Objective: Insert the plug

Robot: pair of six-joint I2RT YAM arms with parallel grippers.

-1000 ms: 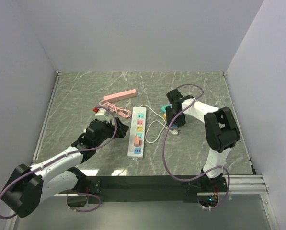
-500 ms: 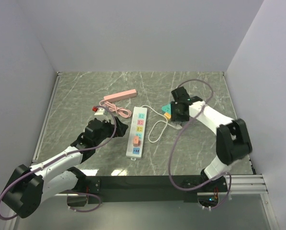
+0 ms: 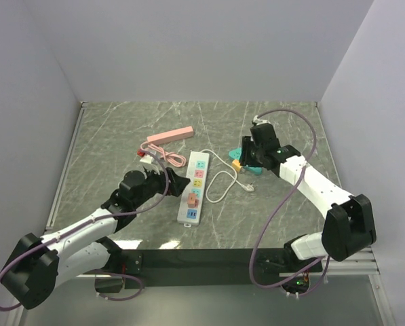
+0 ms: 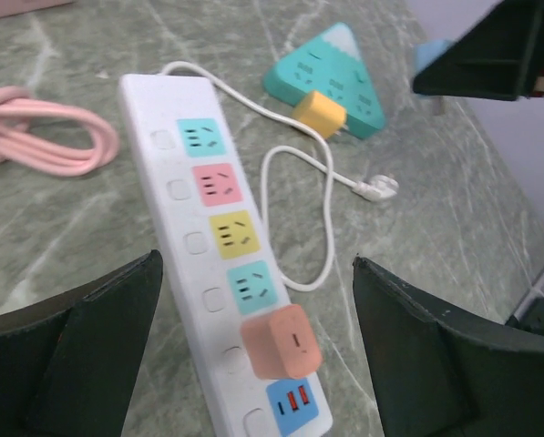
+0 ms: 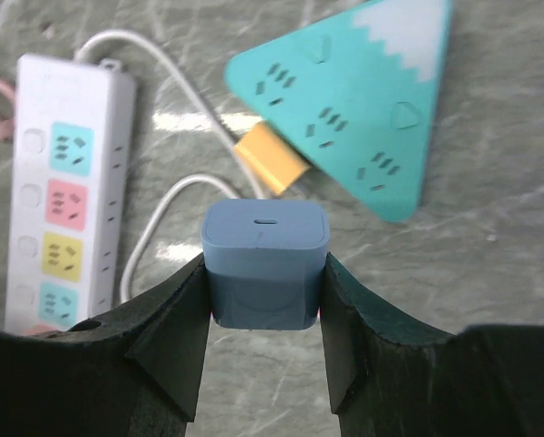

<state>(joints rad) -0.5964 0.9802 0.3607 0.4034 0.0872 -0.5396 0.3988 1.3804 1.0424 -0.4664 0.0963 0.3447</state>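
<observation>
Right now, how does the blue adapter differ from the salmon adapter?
Colour: the blue adapter is pale blue, the salmon adapter pinkish orange. State: the blue adapter is clamped in the right gripper; the salmon adapter sits plugged into the white power strip. Both are rounded cubes.

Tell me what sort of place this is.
Probably a robot test booth, not a home: plain white walls box in a marble-look table, the left arm and right arm are bolted at its near edge, and socket gear is laid out, like the white power strip.
</observation>
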